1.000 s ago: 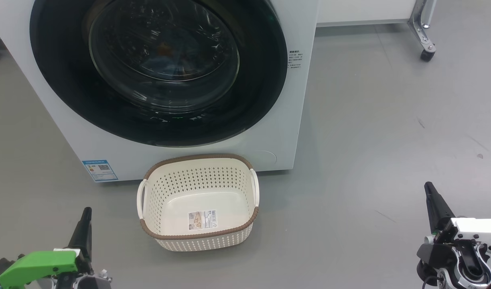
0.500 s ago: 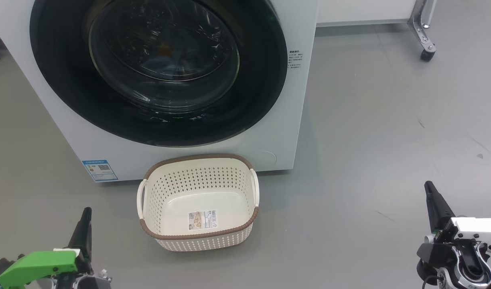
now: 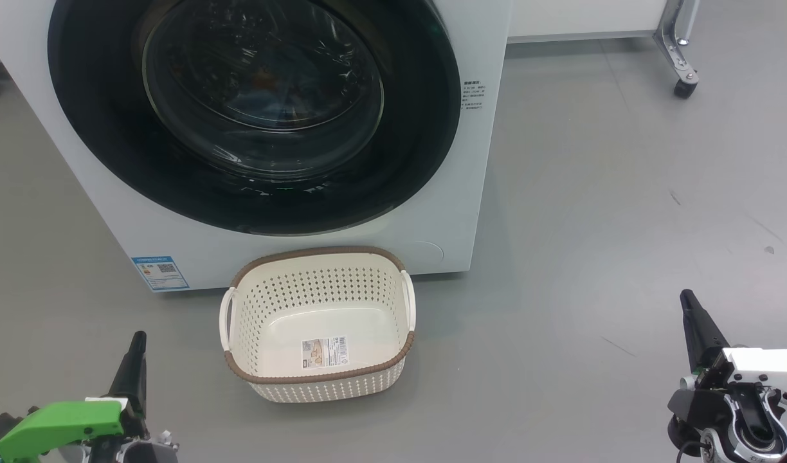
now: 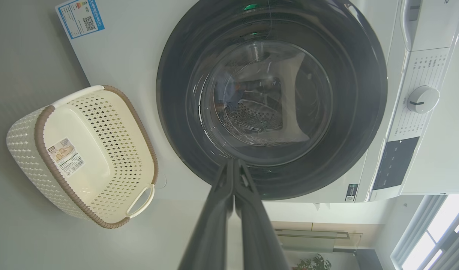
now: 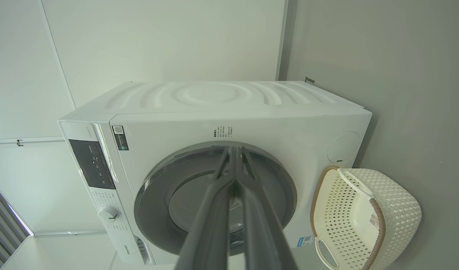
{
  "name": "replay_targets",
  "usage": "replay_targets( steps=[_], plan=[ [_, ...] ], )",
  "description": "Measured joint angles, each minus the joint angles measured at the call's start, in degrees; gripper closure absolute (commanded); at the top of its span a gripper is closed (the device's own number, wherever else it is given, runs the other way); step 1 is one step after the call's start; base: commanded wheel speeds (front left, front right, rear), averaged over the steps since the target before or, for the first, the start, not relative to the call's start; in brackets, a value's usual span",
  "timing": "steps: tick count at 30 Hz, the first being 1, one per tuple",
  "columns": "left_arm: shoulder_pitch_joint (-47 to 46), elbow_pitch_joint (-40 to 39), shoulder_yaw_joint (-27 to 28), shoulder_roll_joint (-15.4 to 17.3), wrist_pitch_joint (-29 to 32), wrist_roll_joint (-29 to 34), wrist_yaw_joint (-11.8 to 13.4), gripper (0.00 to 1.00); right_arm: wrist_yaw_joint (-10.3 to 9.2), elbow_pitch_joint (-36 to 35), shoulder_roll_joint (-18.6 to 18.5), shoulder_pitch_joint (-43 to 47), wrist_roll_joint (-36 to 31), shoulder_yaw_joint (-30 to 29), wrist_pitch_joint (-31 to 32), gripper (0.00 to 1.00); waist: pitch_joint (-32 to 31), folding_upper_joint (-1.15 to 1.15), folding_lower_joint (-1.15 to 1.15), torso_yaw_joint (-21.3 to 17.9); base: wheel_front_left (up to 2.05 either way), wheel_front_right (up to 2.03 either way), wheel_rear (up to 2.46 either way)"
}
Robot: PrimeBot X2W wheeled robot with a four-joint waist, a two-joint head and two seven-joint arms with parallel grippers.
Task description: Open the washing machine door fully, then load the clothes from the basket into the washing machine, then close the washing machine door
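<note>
Seemingly the job is done: door (image 3: 252,116) shut on the washer (image 3: 477,161), basket (image 3: 316,379) empty on the floor (image 3: 593,225) just in front, left claw (image 3: 137,341) and right claw (image 3: 688,299) clenched on nothing; yet an unlatched door could swing open, or a moving arm could knock the basket.

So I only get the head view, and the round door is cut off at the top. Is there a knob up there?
Observer: Yes, the left wrist view shows a white dial on the control panel next to the washing machine door.
Visitor: Is that door properly closed?
Observer: The right wrist view shows it lying flat against the washing machine, no gap.
Visitor: Are those dark pincers open?
Observer: No, each wrist view shows two fingers pressed together: left gripper and right gripper, both empty.
</note>
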Motion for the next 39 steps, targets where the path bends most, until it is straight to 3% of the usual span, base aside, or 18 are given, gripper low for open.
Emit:
replay_targets(
  steps=[39],
  plan=[
    [-0.04,0.08,0.13,-0.01,0.01,0.0,0.0,1.0,0.0,-0.25,0.0,0.0,0.01,0.18,-0.15,1.0,0.0,0.0,0.0,0.0,0.0,0.0,0.0]
  ],
)
